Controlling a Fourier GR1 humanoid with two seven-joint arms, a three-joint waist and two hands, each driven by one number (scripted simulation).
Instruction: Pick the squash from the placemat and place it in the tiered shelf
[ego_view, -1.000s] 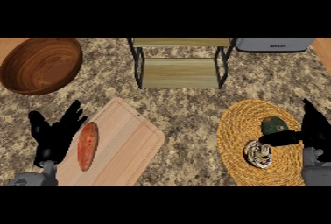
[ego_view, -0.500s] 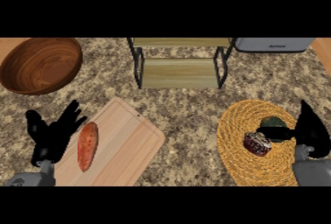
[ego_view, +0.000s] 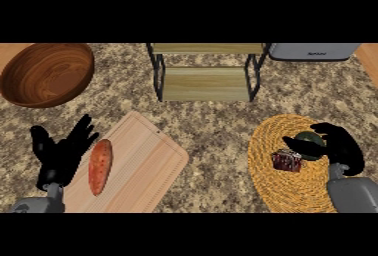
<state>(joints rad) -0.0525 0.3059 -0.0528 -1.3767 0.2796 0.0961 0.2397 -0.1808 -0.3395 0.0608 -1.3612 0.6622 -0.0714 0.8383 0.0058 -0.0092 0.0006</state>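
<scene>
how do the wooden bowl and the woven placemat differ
The wooden bowl is deep, smooth and dark brown, at the far left; the woven placemat is flat, coiled and golden yellow, at the near right. The bowl looks empty, while the placemat carries the squash, a small dark object and the right hand. Both are round.

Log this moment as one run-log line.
right hand: curled on squash, on placemat | left hand: open, resting | tiered shelf: no squash

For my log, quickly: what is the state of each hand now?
Left hand: open, holding nothing.
Right hand: curled round the squash.
</scene>
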